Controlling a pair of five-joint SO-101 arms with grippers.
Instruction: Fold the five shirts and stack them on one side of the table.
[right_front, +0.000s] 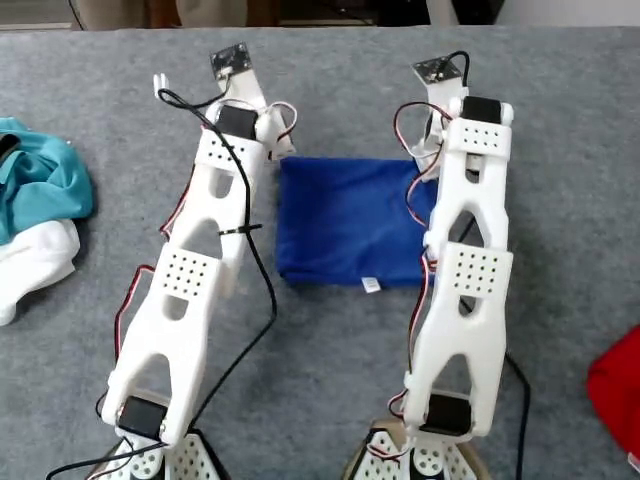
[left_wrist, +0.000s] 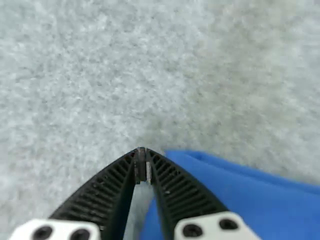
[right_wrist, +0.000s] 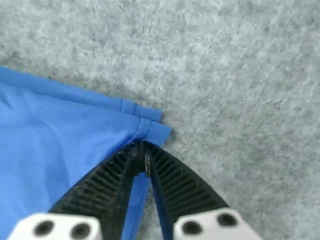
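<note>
A blue shirt (right_front: 345, 220), folded into a rectangle, lies flat on the grey table between the two arms. My left gripper (left_wrist: 141, 165) is shut, its tips moving just above the carpet-like surface right at the shirt's far left corner (left_wrist: 240, 200); no cloth shows pinched between them. At the far right corner my right gripper (right_wrist: 142, 157) is shut on the blue shirt (right_wrist: 55, 140), and the hem puckers at the tips. From above, both arms stretch forward along the shirt's sides, with the left gripper (right_front: 275, 145) and right gripper (right_front: 428, 160) at its far edge.
A teal shirt (right_front: 45, 180) lies crumpled on a white shirt (right_front: 35, 260) at the table's left edge. A red shirt (right_front: 620, 385) sits at the right edge. Bare grey table (right_front: 340, 90) extends beyond the blue shirt.
</note>
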